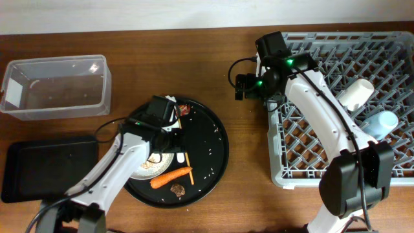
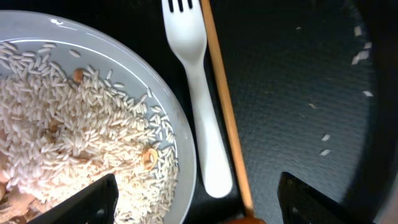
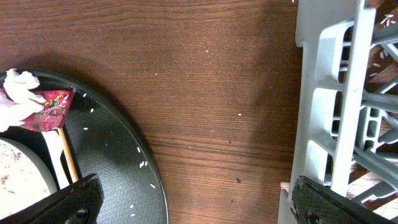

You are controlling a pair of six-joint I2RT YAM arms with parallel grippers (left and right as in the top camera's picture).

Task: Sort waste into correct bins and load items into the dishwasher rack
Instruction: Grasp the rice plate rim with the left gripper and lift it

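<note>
A white plate (image 2: 177, 134) of white rice (image 2: 74, 118) sits on the large round black tray (image 1: 217, 149). A white fork (image 2: 202, 93) and a wooden chopstick (image 2: 224, 106) lie side by side right of the plate. My left gripper (image 2: 199, 205) is open just above them, its fingers straddling the plate's rim, the fork handle and the chopstick. The orange carrot (image 1: 171, 176) and a dark lump (image 1: 177, 189) lie at the tray's front. The red wrapper (image 3: 50, 109) and white tissue (image 3: 18, 93) lie at its back. My right gripper (image 3: 193, 202) is open and empty above bare table.
The grey rack (image 1: 349, 136) stands at the right and holds a white cup (image 1: 357, 92) and a pale blue cup (image 1: 381, 123). The clear tub (image 1: 55, 87) is at the back left, with the shallow black tray (image 1: 48, 169) in front of it. Rice grains dot the round tray.
</note>
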